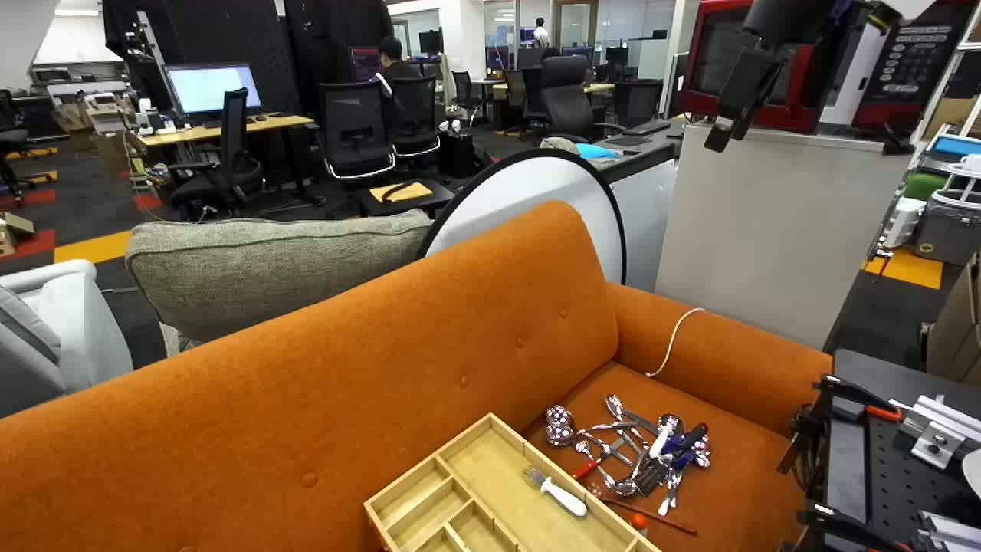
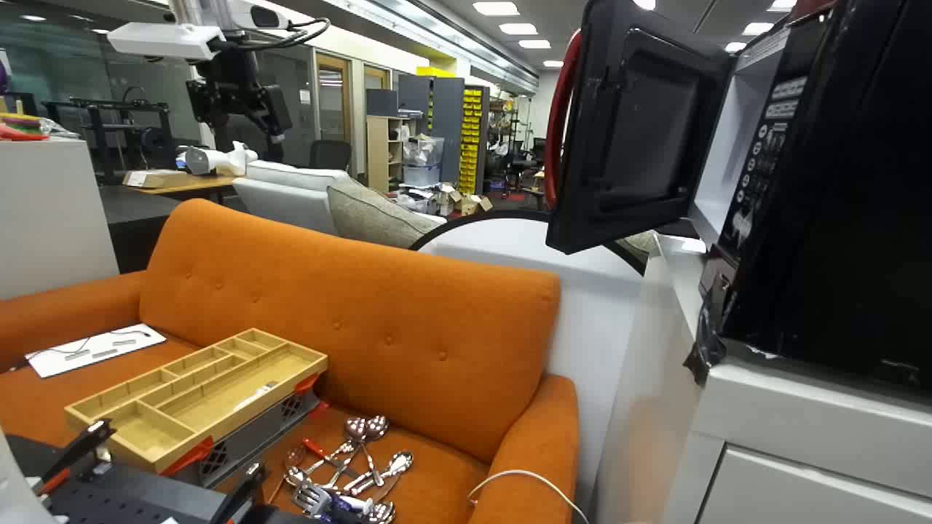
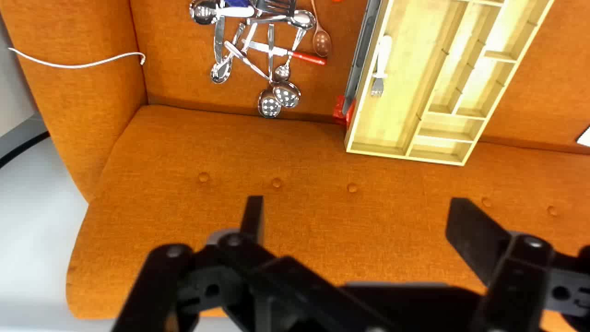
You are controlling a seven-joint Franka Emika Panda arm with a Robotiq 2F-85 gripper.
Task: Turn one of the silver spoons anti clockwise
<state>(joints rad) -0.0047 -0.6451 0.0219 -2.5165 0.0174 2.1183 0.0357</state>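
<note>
Hanging high up, well apart from the silver spoons [image 3: 221, 73], with the gripper [image 3: 357, 221] spread wide and nothing between its fingers [image 3: 252, 219]. Likely up there for a good look down before picking one.

Find the spoons in a messy pile on the sofa [image 1: 429, 360], along with a brown spoon [image 3: 321, 42] and a knife [image 3: 308, 58] with a red handle. Can't tell which spoon to turn. Maybe best to choose from the edge, for less bumping, such as one of the two big round spoons [image 3: 286, 94] lying close together there. Too many crossed handles [image 3: 271, 44] in the middle, likely, for an easy spin.

Notice the wooden tray [image 3: 392, 110] just beside the pile, split into little parts, with a white-handled fork [image 3: 382, 57] all alone in the longest one. Maybe meant for sorting. Seeming to rest on a grey box [image 2: 251, 440], perhaps to sit flat and firm.

Expect the orange sofa cloth to sink a bit and rub on a turning spoon. Spot a white cord [image 3: 73, 66] lying over the armrest [image 3: 87, 97].

Behind, see a round white sheet [image 1: 506, 195] with a black rim, then black chairs [image 1: 356, 126], a bright screen [image 1: 214, 88] and a person [image 1: 391, 54] far back. In an exterior view, see the microwave [image 2: 837, 240] on a cabinet [image 2: 808, 407] with its door [image 2: 644, 124] swung wide.
</note>
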